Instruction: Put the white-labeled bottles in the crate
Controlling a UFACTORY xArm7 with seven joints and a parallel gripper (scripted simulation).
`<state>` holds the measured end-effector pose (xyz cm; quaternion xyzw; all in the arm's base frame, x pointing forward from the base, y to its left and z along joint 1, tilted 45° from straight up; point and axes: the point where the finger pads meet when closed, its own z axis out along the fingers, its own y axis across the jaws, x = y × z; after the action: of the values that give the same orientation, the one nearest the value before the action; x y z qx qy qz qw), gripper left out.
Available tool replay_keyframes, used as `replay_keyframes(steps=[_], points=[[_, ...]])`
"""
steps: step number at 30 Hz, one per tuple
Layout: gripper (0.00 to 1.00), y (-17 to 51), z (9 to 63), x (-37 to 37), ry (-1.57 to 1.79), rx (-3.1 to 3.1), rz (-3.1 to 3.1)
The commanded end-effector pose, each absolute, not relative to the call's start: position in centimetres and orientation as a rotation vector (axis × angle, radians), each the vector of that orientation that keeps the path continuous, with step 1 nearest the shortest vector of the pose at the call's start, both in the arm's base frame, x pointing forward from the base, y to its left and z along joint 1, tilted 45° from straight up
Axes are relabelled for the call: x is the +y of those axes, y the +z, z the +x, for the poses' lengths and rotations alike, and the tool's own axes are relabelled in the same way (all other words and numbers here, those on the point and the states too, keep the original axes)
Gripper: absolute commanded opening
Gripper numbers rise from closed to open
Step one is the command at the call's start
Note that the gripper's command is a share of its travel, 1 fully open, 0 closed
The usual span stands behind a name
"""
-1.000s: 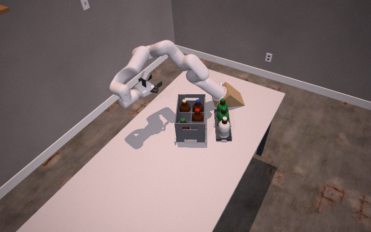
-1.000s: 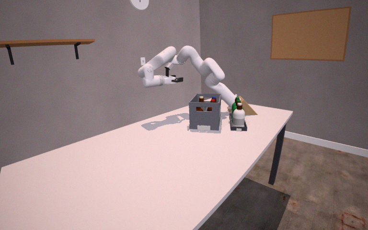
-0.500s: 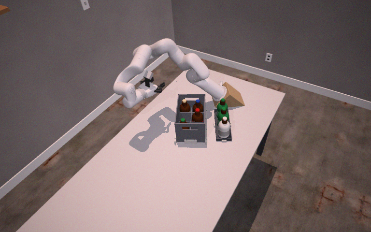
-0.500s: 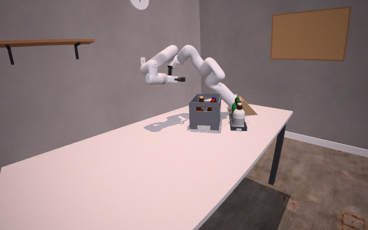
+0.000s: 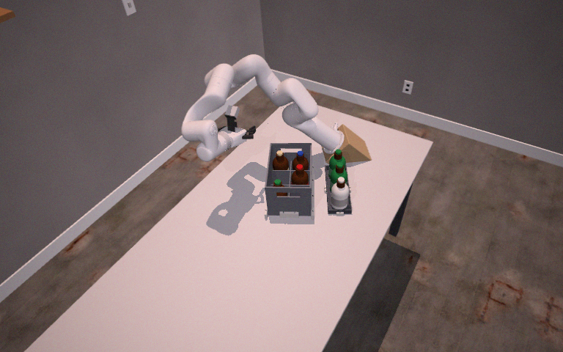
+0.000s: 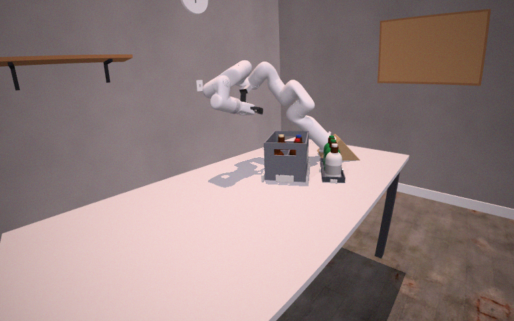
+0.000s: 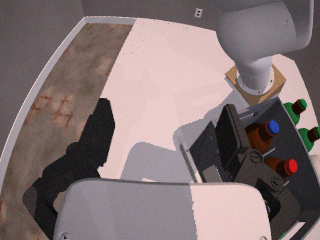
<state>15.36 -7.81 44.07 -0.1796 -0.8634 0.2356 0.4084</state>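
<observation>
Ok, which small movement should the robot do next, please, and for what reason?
Probably swing the open hand across, high above the crate, toward the white bottle: that bottle stands on the tray, beyond the crate, and the hand holds nothing.

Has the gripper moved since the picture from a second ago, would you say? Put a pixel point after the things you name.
Yes. In the top view, the gripper [image 5: 244,121] [image 6: 252,100] [image 7: 166,114] has shifted rightward in the picture, closer to the crate [image 5: 289,205] [image 6: 286,166] [image 7: 280,112].
</observation>
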Motion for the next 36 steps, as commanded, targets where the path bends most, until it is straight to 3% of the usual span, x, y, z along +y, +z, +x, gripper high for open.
replay_keyframes(steps=[1, 36], points=[[1.0, 44.1, 15.4, -7.7, 0.598, -2.184, -0.443], [1.0, 41.6, 17.0, -5.3, 0.737, -2.328, -0.08]])
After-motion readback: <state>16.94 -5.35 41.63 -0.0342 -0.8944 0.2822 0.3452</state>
